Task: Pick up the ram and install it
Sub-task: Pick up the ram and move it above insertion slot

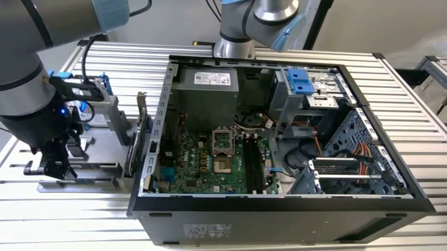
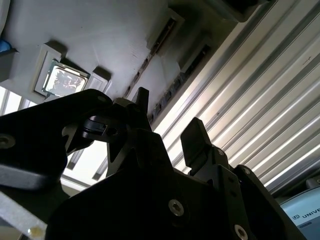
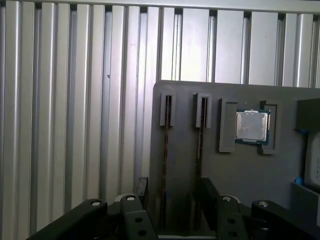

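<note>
One claw hangs low over a grey holder on the ribbed table in the exterior view. Close beside the claw a silver hard drive with blue rails stands in the holder. An upright card with a metal bracket stands between the claw and the open computer case. The case's motherboard lies well apart from the claw.

In the first wrist view the claw is released, its fingers spread and clamping nothing. The ram stands on edge in a slot of the holder, running straight out from the gap between the fingers (whether a pad touches it I cannot tell). A second ram stick fills the neighbouring slot, in line with one finger. A processor chip sits in a recess farther out on that side.

In the second wrist view the fingers stand apart, with table ribs showing between them. The processor chip lies beyond the fingertips, off to one side.
</note>
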You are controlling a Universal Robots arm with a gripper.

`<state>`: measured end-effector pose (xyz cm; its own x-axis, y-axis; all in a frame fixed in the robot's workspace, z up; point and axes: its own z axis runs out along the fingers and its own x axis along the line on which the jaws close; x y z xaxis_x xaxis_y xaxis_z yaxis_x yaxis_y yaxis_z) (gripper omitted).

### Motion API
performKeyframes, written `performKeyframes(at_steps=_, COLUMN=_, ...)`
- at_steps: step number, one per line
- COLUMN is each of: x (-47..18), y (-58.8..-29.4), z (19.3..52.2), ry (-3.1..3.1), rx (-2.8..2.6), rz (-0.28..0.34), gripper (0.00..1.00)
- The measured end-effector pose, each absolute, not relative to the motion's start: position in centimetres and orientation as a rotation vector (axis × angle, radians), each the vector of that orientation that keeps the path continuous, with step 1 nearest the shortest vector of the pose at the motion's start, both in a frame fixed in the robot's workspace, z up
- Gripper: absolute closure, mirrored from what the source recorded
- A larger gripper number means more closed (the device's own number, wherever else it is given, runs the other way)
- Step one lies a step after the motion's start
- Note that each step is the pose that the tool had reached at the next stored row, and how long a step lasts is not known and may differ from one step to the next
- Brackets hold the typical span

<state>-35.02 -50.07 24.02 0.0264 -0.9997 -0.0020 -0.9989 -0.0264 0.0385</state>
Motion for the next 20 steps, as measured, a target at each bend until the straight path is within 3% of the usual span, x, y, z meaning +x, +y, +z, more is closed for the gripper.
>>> performKeyframes(at_steps=20, x=-35.0, y=-50.3, z=22.6, ry=-2.174, rx=2.230, rz=-0.043, gripper=0.00)
